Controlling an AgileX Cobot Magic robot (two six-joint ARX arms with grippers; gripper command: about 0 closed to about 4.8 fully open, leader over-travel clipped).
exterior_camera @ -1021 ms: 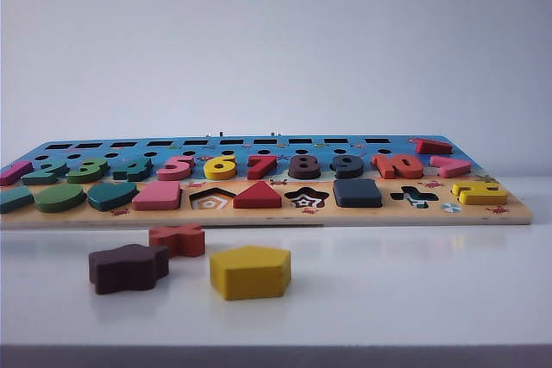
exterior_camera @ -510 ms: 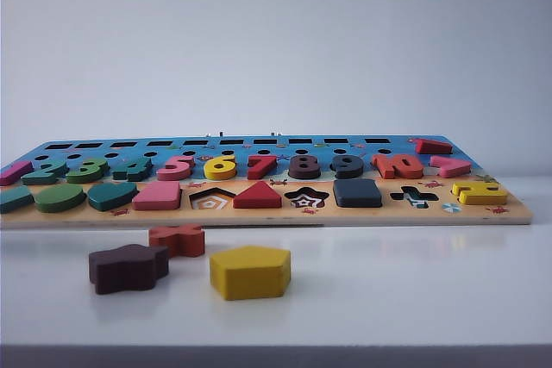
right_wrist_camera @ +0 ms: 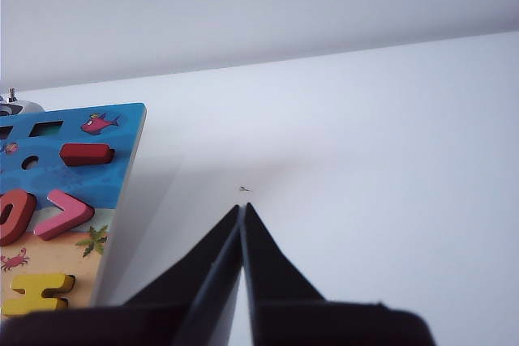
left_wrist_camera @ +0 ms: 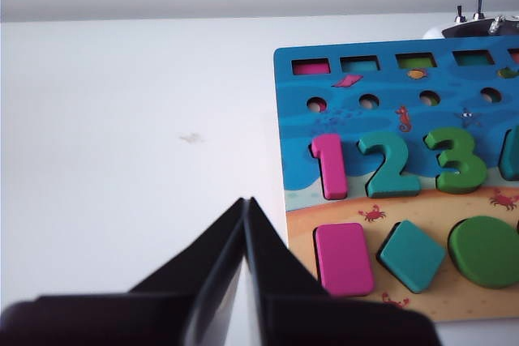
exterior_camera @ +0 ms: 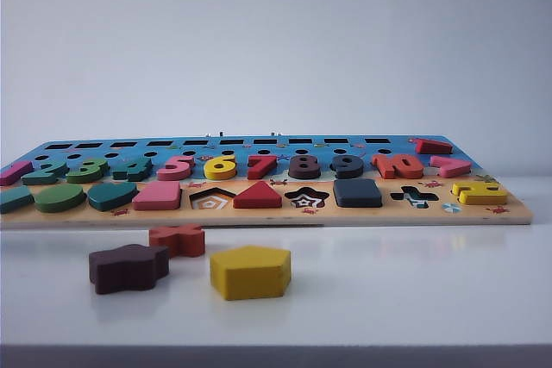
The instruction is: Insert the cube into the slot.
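In the exterior view, the cube [exterior_camera: 357, 193] sits seated in the slot on the puzzle board's [exterior_camera: 259, 217] front row, between the star recess [exterior_camera: 307, 198] and a cross-shaped recess [exterior_camera: 414, 197]. On the white tabletop [exterior_camera: 414, 290] in front lie a yellow pentagon [exterior_camera: 250, 271], a dark brown block [exterior_camera: 128, 267] and a red-brown block [exterior_camera: 178, 240].

In the left wrist view, the left pincer [left_wrist_camera: 245, 204] is clenched empty above the tabletop just beside the board's edge, near the pink rectangle [left_wrist_camera: 344, 258].

In the right wrist view, the right pincer [right_wrist_camera: 242, 210] is clenched empty beside the board's other end.
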